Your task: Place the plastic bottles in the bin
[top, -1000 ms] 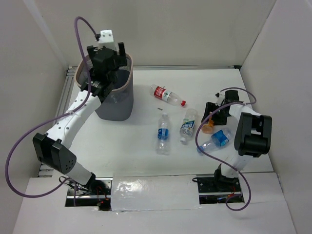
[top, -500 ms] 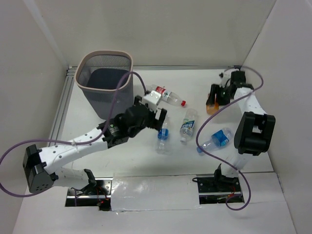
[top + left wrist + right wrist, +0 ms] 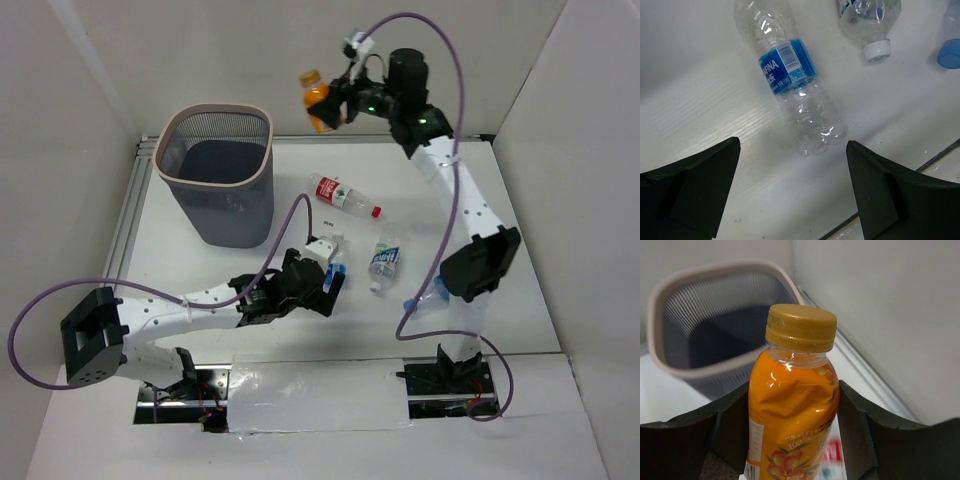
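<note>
My right gripper is shut on the orange bottle and holds it high in the air, right of the bin and apart from it. In the right wrist view the orange bottle stands upright between my fingers, with the bin's pale rim behind it. My left gripper is open, low over the table. In its wrist view a clear blue-labelled bottle lies just ahead of the open gripper, untouched. A red-labelled bottle and a white-blue-labelled bottle lie on the table.
In the left wrist view a white cap and a blue cap of other bottles lie to the right. The right arm's lower link hides part of the table's right side. White walls close in the back and sides.
My left arm has come away from the bin and dropped over the blue-labelled bottle. My right arm has lifted the orange bottle from the table's right side up toward the bin.
</note>
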Available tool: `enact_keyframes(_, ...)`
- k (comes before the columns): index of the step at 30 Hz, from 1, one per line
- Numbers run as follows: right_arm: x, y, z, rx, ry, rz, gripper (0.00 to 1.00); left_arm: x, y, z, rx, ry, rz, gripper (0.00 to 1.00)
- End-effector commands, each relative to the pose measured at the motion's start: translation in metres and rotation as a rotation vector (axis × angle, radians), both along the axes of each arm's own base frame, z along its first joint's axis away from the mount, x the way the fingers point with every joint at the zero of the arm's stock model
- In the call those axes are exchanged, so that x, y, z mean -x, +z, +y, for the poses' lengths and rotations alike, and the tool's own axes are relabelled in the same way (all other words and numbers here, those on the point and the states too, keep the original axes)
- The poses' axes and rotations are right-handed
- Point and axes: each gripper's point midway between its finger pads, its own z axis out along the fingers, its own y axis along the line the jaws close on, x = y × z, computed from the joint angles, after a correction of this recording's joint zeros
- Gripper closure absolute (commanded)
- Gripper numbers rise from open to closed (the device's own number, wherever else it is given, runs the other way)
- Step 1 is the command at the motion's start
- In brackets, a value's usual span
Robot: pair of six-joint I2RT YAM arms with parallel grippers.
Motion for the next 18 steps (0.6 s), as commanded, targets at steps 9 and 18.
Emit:
enact_keyframes(9,0.016,0.042,0.177,-0.216,0.300,-0.212,0.96,0.026,-0.024,0.012,0.042,0.063,0.044,0.00)
enact_keyframes(18,0.014,0.008,0.216,-0.220,0.294,-0.167,0.16,0.025,-0.034,0.003,0.020,0.052,0.049,0.00)
